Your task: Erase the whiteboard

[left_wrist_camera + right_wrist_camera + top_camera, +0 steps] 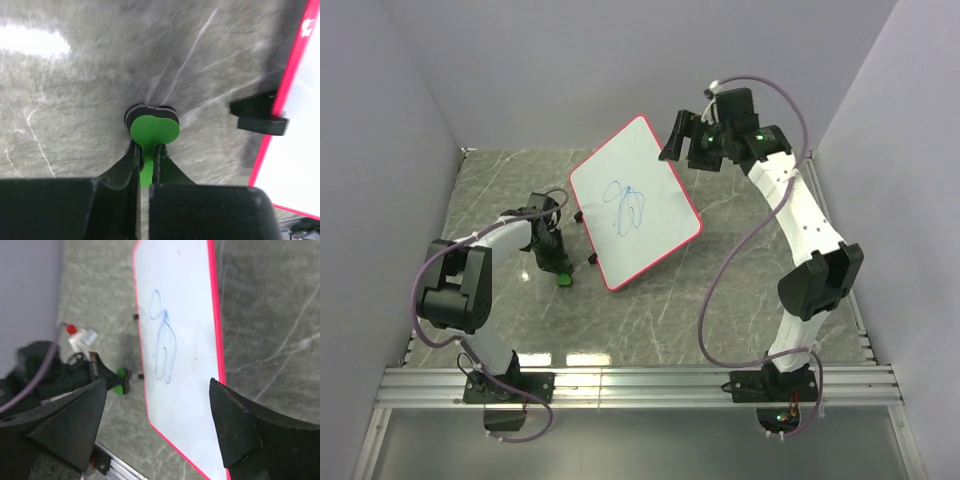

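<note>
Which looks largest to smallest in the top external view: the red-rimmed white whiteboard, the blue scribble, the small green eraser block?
1. red-rimmed white whiteboard
2. blue scribble
3. small green eraser block, partly hidden

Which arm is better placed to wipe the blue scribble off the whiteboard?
Left, probably: the left tool is shut on the green eraser beside the whiteboard, while the right tool hangs open and empty.

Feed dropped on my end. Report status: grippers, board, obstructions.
Left gripper shut on green eraser, beside whiteboard. Right gripper open, raised over it. Blue scribble unerased. Nothing between eraser and board.
</note>
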Motion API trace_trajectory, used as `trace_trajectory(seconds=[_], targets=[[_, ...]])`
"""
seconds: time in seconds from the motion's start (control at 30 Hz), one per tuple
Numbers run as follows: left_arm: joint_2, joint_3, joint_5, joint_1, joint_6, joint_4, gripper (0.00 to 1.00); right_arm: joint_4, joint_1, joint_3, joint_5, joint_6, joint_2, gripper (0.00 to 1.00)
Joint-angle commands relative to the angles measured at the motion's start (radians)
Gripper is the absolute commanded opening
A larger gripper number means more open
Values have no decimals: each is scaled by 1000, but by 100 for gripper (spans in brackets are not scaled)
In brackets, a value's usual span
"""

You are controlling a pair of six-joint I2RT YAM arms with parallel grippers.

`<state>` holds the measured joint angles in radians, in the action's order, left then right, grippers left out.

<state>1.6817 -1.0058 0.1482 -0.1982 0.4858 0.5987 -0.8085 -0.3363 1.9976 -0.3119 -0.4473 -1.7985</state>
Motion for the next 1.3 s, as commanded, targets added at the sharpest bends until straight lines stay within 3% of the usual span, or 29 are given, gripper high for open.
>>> trace_trajectory(seconds=[0.0, 0.33, 0.7, 0.93, 1.13, 1.27], targets=[[3, -73, 30, -4, -21, 33, 0, -69, -4, 9, 59, 24, -62, 89], [-65, -175, 71, -4, 5, 70, 0, -127, -27, -63, 148, 81, -59, 89], [133, -146, 80, -67, 33, -19, 0, -153, -27, -88, 192, 70, 56, 90], [246, -243, 109, -174, 33, -14, 0, -170, -24, -137, 296, 53, 126, 91], [317, -326, 122, -259, 23, 16, 0, -190, -4, -232, 382, 13, 208, 95], [357, -375, 145, -296, 17, 35, 0, -146, 45, -400, 315, -37, 283, 96]])
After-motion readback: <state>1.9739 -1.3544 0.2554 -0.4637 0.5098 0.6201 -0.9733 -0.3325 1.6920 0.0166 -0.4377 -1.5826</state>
